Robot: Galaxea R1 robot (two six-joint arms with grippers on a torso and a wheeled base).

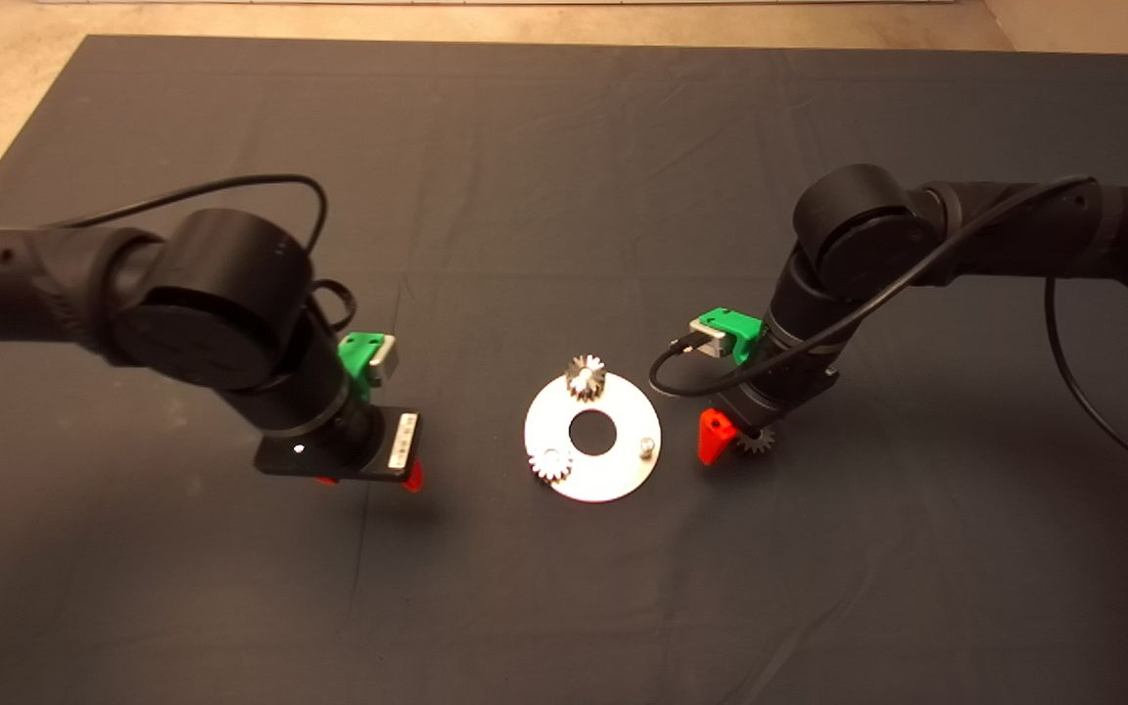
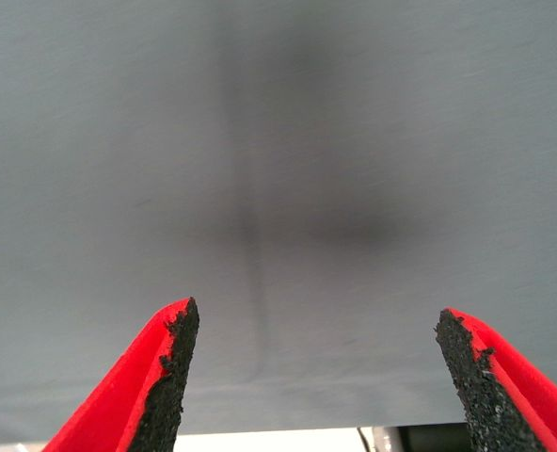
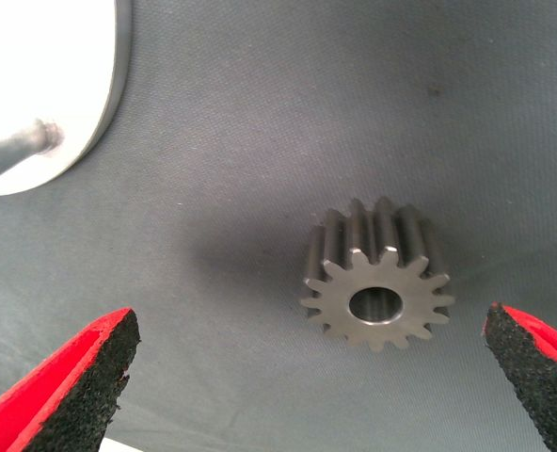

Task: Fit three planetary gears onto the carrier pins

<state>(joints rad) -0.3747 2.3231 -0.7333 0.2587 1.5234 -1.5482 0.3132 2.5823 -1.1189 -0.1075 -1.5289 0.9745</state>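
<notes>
The left gripper hovers over bare mat, fingers spread, holding nothing; on the disc two gears sit on pins, the third pin bare; just right of the disc, the right gripper, fingers spread, straddles the last gear lying flat on the mat.

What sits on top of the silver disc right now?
Two planetary gears seated over carrier pins, which they hide, plus one bare pin. The third gear lies on the mat under the right pincer.
</notes>
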